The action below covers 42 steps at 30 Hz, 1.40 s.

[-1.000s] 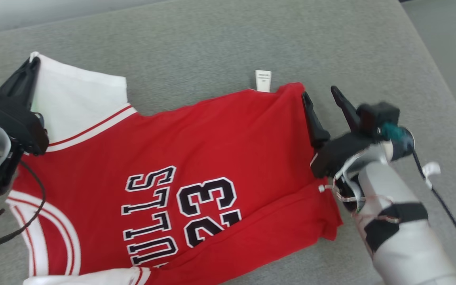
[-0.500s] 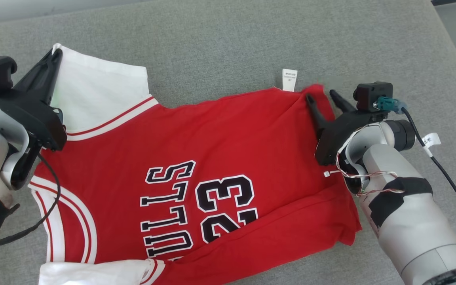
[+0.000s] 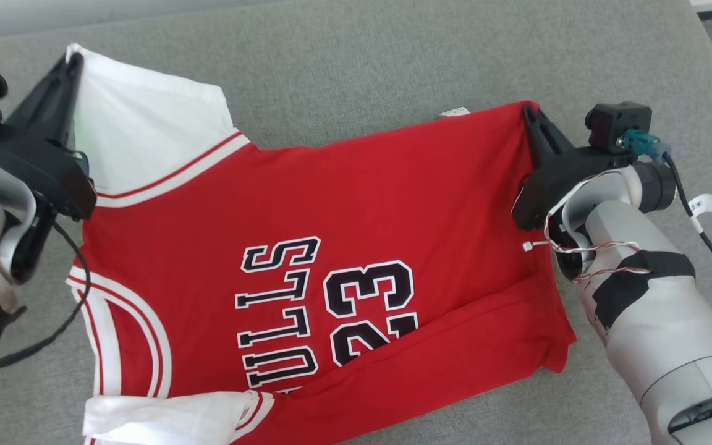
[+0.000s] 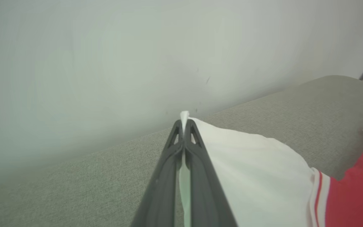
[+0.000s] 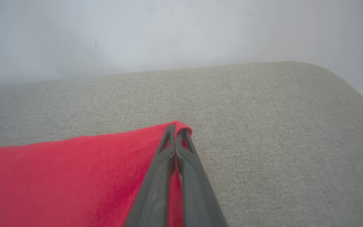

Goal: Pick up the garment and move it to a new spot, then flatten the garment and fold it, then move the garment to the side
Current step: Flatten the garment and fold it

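Covering nearly the whole head view, a grey cushion (image 3: 356, 62) carries the jersey (image 3: 356, 204), with a pale wall (image 4: 106, 63) beyond the fingertips in both wrist views. The red jersey lies spread between the two sets of fingers, its black "23" and lettering face up and sideways. A band of red fabric is folded over along its near edge.

The right arm (image 3: 659, 321) lies just beside the jersey's right edge; a black cable (image 3: 78, 290) from the left arm loops over the white-trimmed collar.

One white sleeve (image 3: 146, 130) runs up to the left fingers (image 3: 53, 99), which are pressed together on its far tip, a point of white cloth poking out past them. The other sleeve (image 3: 164, 417) is bunched at the near left corner.

The right fingers (image 3: 541, 133) are pinched narrow on the jersey's far right corner, a small curl of red wrapping their tips.

A white label (image 3: 455, 112) peeks from the far hem, just left of the right fingers.
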Motion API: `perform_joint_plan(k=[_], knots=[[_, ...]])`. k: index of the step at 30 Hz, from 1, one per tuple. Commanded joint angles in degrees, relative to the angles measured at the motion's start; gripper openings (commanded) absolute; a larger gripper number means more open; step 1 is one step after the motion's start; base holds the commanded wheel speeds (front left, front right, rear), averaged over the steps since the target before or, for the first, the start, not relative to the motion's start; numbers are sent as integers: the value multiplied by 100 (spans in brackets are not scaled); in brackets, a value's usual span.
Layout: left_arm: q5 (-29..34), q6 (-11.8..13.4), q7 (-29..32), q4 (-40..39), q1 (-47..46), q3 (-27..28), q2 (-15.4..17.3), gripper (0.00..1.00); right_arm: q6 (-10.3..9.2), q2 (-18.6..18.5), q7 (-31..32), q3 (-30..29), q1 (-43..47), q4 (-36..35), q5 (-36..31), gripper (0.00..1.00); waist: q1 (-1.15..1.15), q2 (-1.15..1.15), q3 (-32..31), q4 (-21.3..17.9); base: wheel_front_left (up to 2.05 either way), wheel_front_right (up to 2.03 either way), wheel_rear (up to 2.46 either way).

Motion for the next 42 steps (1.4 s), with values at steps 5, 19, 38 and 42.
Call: perform_joint_plan(k=[5, 19, 38, 42], knots=[[-170, 12, -195, -89, 467, 54, -35, 0, -15, -74, -241, 301, 397, -70, 197, 0, 0, -1, -375, 127, 0, 0, 0], [90, 470, -268, -1825, 2922, 1120, -125, 0, -15, -702, -352, 630, 1853, -880, 1070, 0, 0, -1, -926, 470, 0, 0, 0], [1428, 280, -270, -2104, 5795, 2676, -1949, 0, -15, -1085, -274, 52, 3988, -2274, 1165, 94, 0, -1, -1581, 880, 0, 0, 0], [1851, 270, -270, -2183, 5789, 3137, -2125, 100, -15, -1122, -320, -6, 4000, -2376, 1140, 100, 0, -1, -1614, 945, 0, 0, 0]])
